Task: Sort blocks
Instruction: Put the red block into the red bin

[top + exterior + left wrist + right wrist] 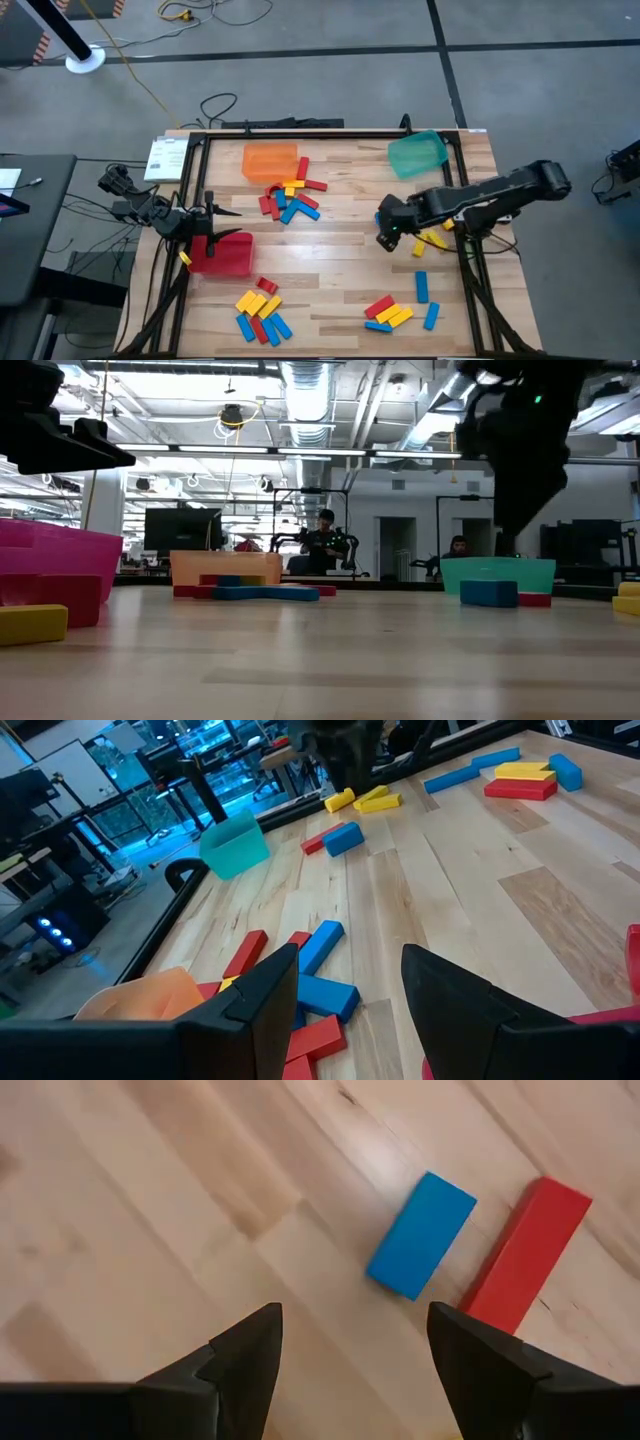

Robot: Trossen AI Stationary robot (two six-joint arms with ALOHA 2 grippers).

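Red, blue and yellow blocks (289, 196) lie in scattered clusters across the wooden table (340, 290). Right gripper (384, 232) hovers with fingers spread, empty, above a blue block (421, 1234) beside a red block (525, 1254). Left gripper (222, 224) hangs parted, empty, over the red bin (222, 255).

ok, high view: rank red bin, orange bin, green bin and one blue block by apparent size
1. Red bin, partly under the left arm.
2-3. Orange bin and green bin: look alike, no ranking.
4. Blue block, clearly smallest.
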